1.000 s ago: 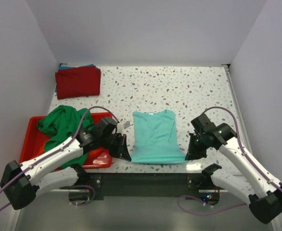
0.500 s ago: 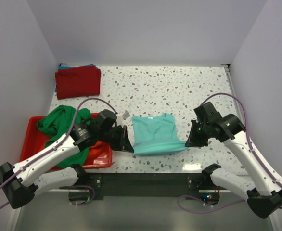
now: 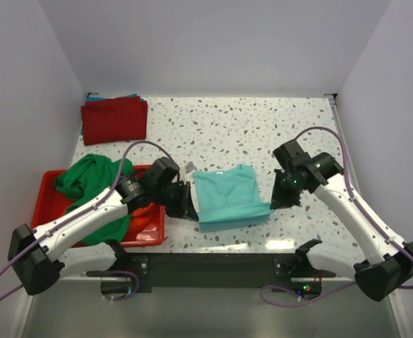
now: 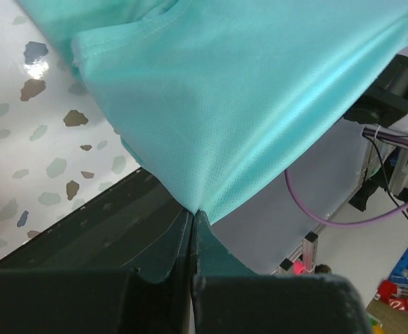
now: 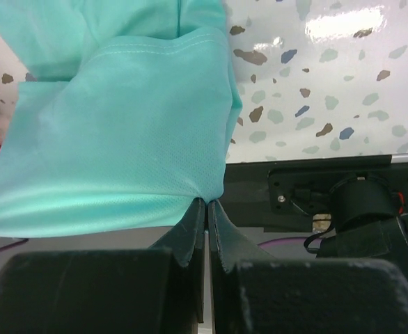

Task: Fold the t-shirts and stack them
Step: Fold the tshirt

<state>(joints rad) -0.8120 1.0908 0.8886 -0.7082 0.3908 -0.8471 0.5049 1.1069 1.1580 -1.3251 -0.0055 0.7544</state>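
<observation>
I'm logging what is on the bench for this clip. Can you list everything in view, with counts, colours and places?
table: one, white with dark speckles, under everything
red bin: one, red plastic, near left of the table
teal t-shirt: one, teal, centre near edge, near hem lifted off the table
dark red t-shirt: one, dark red, folded, far left corner
blue t-shirt: one, blue, only an edge showing under the dark red t-shirt
green t-shirt: one, bright green, crumpled in the red bin
orange t-shirt: one, orange, in the red bin, mostly hidden
left gripper: one, black, shut on the teal t-shirt's near left corner
right gripper: one, black, shut on its near right corner
</observation>
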